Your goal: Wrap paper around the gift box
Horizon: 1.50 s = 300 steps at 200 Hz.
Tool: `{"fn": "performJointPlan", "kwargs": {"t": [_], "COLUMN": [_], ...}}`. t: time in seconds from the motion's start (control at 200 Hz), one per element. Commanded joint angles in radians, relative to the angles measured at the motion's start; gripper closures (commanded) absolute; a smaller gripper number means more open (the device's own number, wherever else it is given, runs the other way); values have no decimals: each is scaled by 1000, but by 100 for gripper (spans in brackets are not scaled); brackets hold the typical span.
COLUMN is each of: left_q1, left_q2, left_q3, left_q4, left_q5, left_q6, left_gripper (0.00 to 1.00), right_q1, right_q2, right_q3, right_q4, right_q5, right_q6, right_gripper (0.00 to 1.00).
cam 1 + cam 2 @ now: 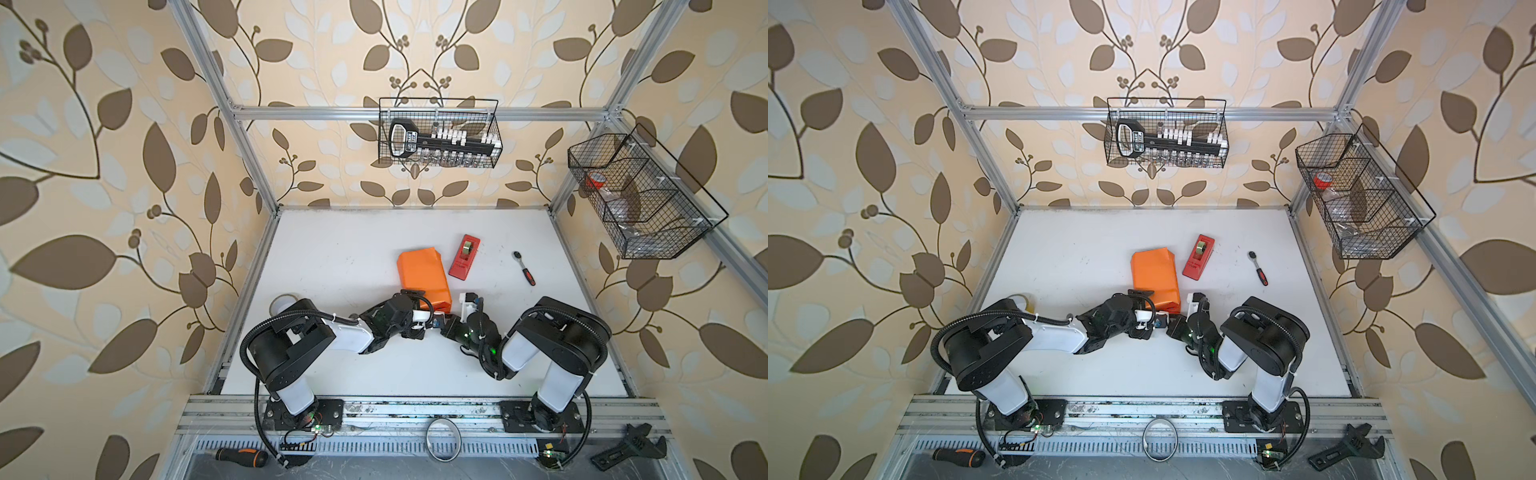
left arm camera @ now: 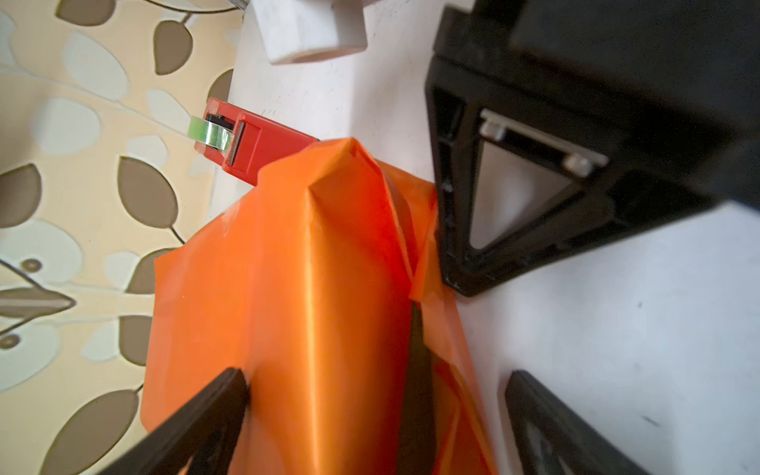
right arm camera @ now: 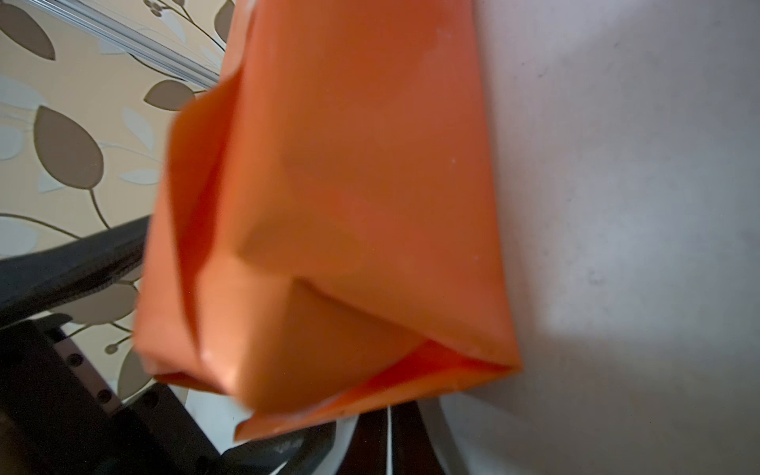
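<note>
Since the whole next move hangs on that unfinished near end, I am reading the layout off it: the paper [image 1: 419, 274] lies mid-table [image 1: 332, 249] as an orange parcel, its long axis running near to far with the near end swung slightly right, so it stretches away from both arms and its loose flaps face them. I cannot see the gift box at all; I take it to be inside the wrap. My left gripper [image 2: 378, 374] has its jaws spread wide with the near end of the paper between them, one finger [image 2: 205, 411] over the orange surface and the other down by the table, clamped on nothing. My right gripper [image 2: 464, 283] is closed and looks empty, sitting just beside the near right corner; whether its tip touches the paper edge I cannot tell. In the right wrist view that end gapes, a flap folded in but not flat. The left arm is the better placed, I judge, to pinch or press this flap. The red tape dispenser [image 1: 464, 256] stands just right of the parcel's far half, closer to the right arm.
</note>
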Motion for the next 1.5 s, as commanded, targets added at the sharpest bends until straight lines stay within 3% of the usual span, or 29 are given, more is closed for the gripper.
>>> {"fn": "performJointPlan", "kwargs": {"t": [0.0, 0.315, 0.595, 0.735, 0.985, 1.494], "left_q1": [9, 18, 6, -12, -28, -27], "left_q2": [36, 20, -261, -343, -327, -76], "left_q3": [20, 11, -28, -78, -72, 38], "left_q4": [-13, -29, -191, -248, -291, -256], "left_q5": [-19, -14, 122, 187, 218, 114], "left_q6": [83, 64, -133, -184, -169, -98], "left_gripper": [1, 2, 2, 15, 52, 65], "right_q1": [6, 5, 5, 6, 5, 2], "right_q2": [12, 1, 12, 10, 5, 4], "right_q3": [-16, -20, -18, -19, -22, -28], "right_q4": [10, -4, -1, -1, 1, 4], "right_q5": [15, 15, 16, 16, 17, 14], "right_q6": [13, 1, 1, 0, -1, -1], "right_gripper": [93, 93, 93, 93, 94, 94]}}
